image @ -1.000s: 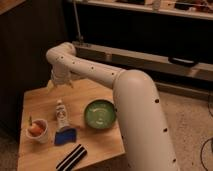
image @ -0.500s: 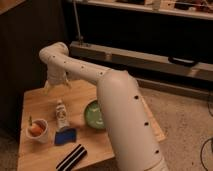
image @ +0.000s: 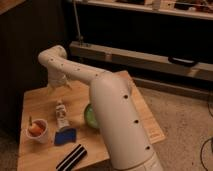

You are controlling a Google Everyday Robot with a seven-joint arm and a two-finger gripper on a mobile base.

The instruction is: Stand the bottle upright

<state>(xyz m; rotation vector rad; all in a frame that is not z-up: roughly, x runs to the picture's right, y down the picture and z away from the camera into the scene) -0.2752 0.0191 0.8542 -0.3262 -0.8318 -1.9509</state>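
Note:
The bottle (image: 61, 114) is a small slim whitish one with a white cap and a darker label band. It stands upright on the wooden table (image: 37, 102), left of centre. My gripper (image: 58, 83) hangs from the bent wrist above the table's back left part. It is behind the bottle and clear of it, holding nothing that I can see. My thick white arm sweeps across the right half of the table.
A green bowl (image: 88, 116) right of the bottle is mostly hidden by my arm. A white cup with orange contents (image: 37, 129) stands at front left. A blue object (image: 65, 136) and a black striped object (image: 73, 156) lie near the front edge. Dark shelving stands behind.
My arm has swung left and nearer, now covering most of the green bowl. The gripper has lowered over the table's back left. The bottle has not moved.

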